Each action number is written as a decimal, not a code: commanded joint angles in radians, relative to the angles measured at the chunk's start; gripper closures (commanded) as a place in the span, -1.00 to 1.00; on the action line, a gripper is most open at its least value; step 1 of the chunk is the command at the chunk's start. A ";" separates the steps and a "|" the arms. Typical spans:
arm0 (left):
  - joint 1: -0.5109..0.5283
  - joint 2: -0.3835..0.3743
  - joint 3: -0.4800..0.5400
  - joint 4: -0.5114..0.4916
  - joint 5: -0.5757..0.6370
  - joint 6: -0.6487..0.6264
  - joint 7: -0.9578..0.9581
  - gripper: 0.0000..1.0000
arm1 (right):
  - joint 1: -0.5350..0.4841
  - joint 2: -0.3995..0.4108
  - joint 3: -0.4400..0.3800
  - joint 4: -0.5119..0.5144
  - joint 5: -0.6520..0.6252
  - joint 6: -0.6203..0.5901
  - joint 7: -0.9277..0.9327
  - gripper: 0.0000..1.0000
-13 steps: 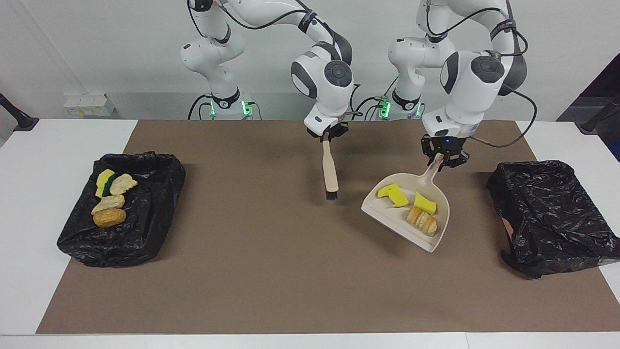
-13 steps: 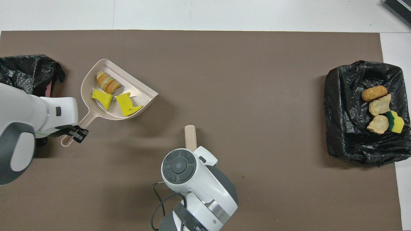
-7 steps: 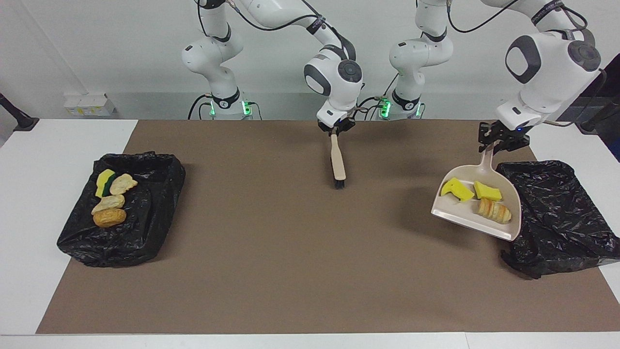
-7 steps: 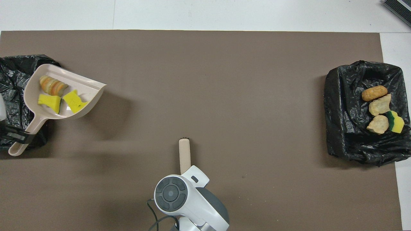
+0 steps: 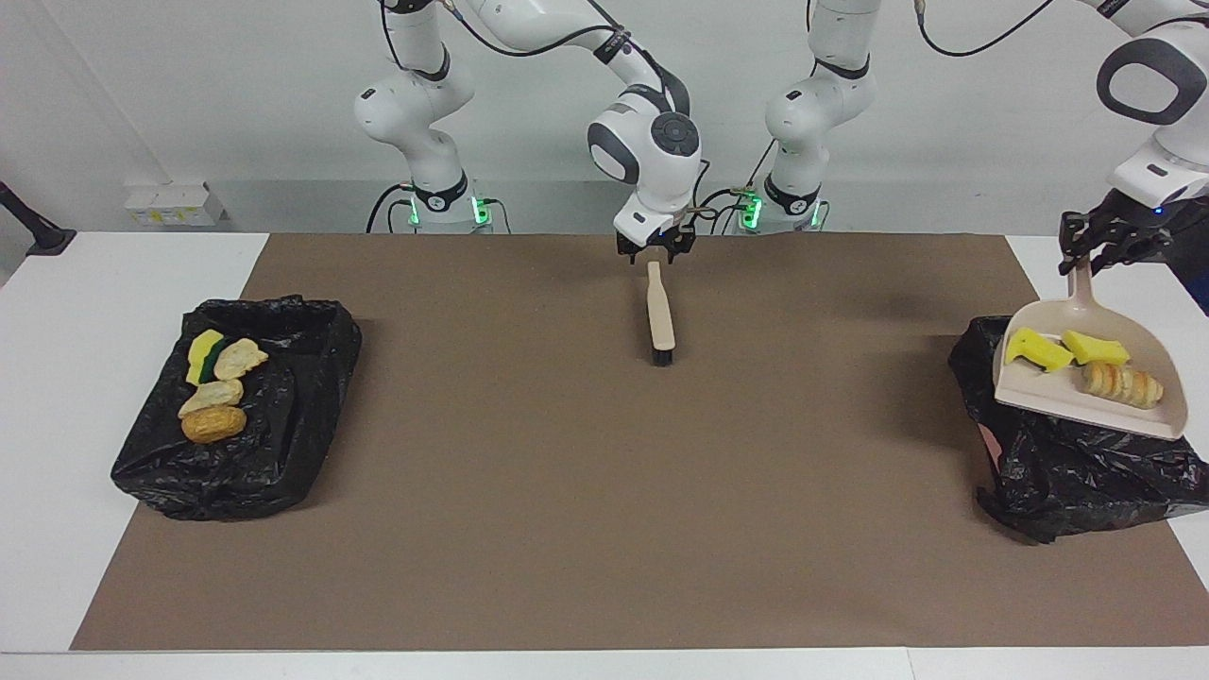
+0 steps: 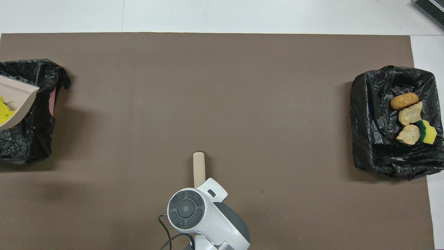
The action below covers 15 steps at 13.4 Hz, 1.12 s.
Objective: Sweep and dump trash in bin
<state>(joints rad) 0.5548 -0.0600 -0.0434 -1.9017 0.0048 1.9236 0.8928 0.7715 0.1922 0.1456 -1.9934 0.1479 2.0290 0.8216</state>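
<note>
While our left pincer (image 5: 1100, 247) clenched the handle of the beige plastic dustpan (image 5: 1086, 404), we held the pan nearly level just below that pincer, over the crumpled black bag-lined bin (image 5: 1067, 463), so nothing slid off early. Two yellow sponge wedges (image 5: 1037, 349) and the striped croissant (image 5: 1122, 382) sat in the pan, not yet tipped. Our right pincer (image 5: 655, 247) hung released just above the handle end of the wooden brush (image 5: 660, 316), which lay flat on the brown mat (image 5: 567, 472). Sweeping looked finished, we judged, and dumping needed one arm only.

No readable text, label or number shows anywhere.
</note>
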 commanded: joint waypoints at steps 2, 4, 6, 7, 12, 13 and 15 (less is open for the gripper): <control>0.051 0.115 -0.015 0.165 0.188 0.040 0.135 1.00 | -0.075 -0.011 0.002 0.132 -0.060 -0.156 -0.050 -1.00; 0.045 0.161 -0.015 0.242 0.298 0.028 0.141 1.00 | -0.125 -0.043 -0.004 0.195 -0.065 -0.252 -0.154 -1.00; 0.039 0.169 -0.016 0.242 0.389 0.041 0.220 1.00 | -0.199 -0.082 -0.014 0.231 -0.067 -0.300 -0.273 -1.00; 0.040 0.170 -0.016 0.242 0.424 0.055 0.312 1.00 | -0.237 -0.083 -0.018 0.257 -0.071 -0.326 -0.332 -1.00; 0.013 0.186 -0.024 0.239 0.641 0.071 0.451 1.00 | -0.449 -0.083 -0.021 0.358 -0.131 -0.365 -0.637 -1.00; -0.002 0.184 -0.024 0.239 0.682 0.058 0.460 1.00 | -0.486 -0.086 -0.035 0.358 -0.134 -0.365 -0.688 -1.00; -0.041 0.190 -0.026 0.248 0.750 0.052 0.465 1.00 | -0.549 -0.109 -0.069 0.358 -0.162 -0.365 -0.818 -1.00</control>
<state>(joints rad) 0.5551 0.1154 -0.0774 -1.6884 0.6996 1.9931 1.3358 0.2705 0.0980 0.0896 -1.6479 0.0114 1.6896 0.0989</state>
